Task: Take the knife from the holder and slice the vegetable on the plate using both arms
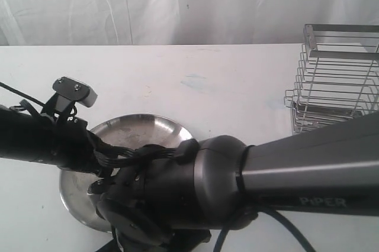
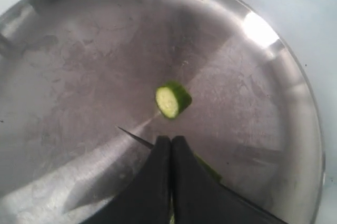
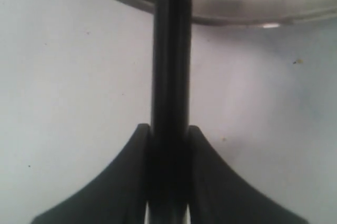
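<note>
Two black arms meet over a steel plate (image 1: 142, 126) on a white table (image 1: 225, 98). The left arm (image 1: 35, 139) reaches in from one side, and the right arm (image 1: 308, 175), marked "PiPER", crosses from the other. The wire holder (image 1: 337, 80) stands well apart at the table's far right, with no knife seen in it.

In the right wrist view, the right gripper (image 3: 169, 129) is clamped on the black handle of the knife (image 3: 171, 50), which runs straight out toward the plate's rim (image 3: 237, 3).

In the left wrist view, the left gripper (image 2: 171, 140) hangs over the plate with its fingers (image 2: 158, 171) pressed tight together. Green of the vegetable (image 2: 209, 168) shows just behind them, but it is not pinched. A round green slice (image 2: 172, 99) lies on the plate just ahead of the fingertips, cut face showing. A thin dark point, seemingly the blade's tip, juts out beside the fingers.
</note>
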{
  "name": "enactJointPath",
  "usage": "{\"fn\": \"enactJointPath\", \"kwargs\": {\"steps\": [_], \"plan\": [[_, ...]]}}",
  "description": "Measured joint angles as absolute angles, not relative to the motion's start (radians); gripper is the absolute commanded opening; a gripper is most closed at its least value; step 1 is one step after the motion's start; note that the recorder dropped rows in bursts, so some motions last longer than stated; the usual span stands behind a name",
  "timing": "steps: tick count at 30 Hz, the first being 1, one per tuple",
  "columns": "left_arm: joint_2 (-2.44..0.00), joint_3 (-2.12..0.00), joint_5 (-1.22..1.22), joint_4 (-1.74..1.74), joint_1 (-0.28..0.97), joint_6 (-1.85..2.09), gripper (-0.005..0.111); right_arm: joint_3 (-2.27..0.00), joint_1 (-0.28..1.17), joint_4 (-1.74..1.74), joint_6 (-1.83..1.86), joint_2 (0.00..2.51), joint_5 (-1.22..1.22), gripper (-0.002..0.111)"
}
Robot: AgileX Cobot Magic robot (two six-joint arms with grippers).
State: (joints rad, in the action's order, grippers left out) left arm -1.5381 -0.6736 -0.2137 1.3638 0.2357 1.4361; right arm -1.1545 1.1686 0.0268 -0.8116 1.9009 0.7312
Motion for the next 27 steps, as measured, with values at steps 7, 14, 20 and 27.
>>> {"fn": "enactJointPath", "kwargs": {"steps": [7, 14, 20, 27], "plan": [[-1.592, -0.674, -0.240, 1.405, 0.236, 1.494, 0.000, -1.154, 1.174, 0.027, -0.812, 1.910, 0.729, 0.000], [-1.640, -0.682, -0.318, 1.546, 0.236, 1.673, 0.000, -1.154, 1.176, 0.027, -0.812, 1.910, 0.729, 0.000], [-1.649, -0.692, -0.369, 1.658, 0.236, 1.788, 0.000, -1.154, 1.176, 0.027, -0.812, 1.910, 0.725, 0.000], [-1.702, -0.692, -0.357, 1.678, 0.236, 1.803, 0.000, -1.154, 1.176, 0.027, -0.812, 1.910, 0.719, 0.000]]}}
